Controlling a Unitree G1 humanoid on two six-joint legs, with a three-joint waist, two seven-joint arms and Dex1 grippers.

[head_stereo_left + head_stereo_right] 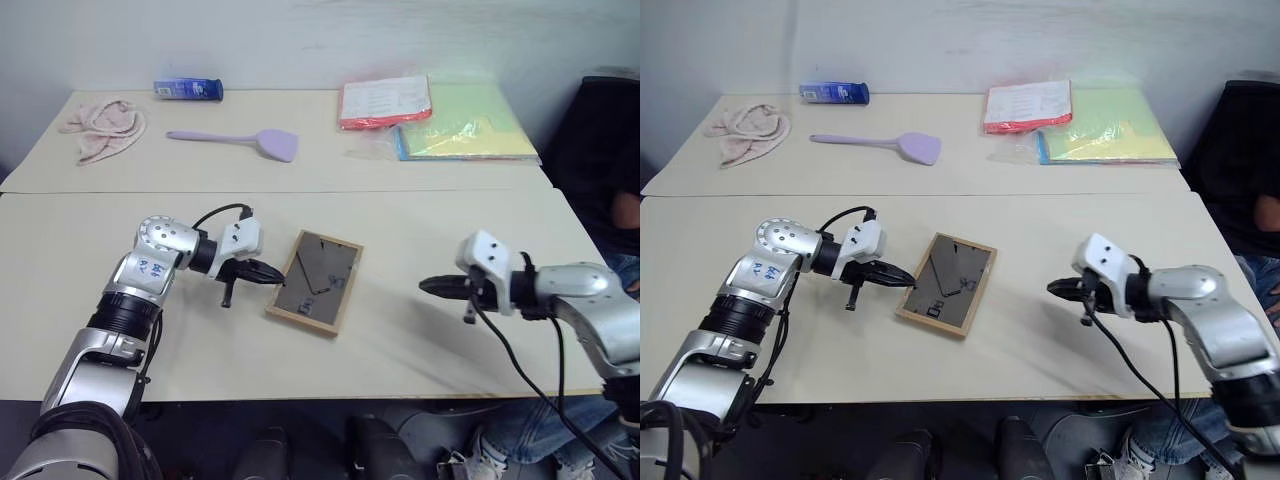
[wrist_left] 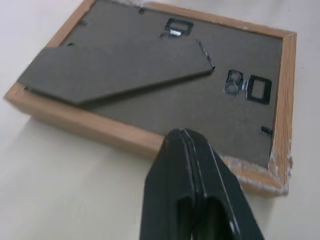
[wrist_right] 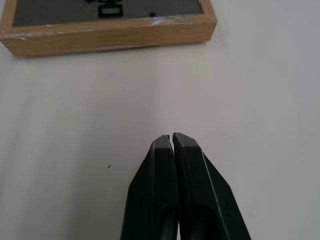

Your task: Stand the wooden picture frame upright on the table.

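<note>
On the near table point(image 1: 420, 350), the head views show the wooden picture frame point(image 1: 316, 281) lying back-up, its long axis running near-left to far-right, between the left gripper point(image 1: 277, 275) at its left edge and the right gripper point(image 1: 424, 286), well apart. The left wrist view shows pinched-together jaws at the frame's wooden edge, grasping nothing. The right wrist view shows clenched, empty jaws over bare tabletop near a frame corner.

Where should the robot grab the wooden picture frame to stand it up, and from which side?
Probably the long light-wood edge nearest the left hand, approached from that side. The wooden picture frame lies face down, flat on the table, easel stand folded on top, so only the border offers a grip.
</note>
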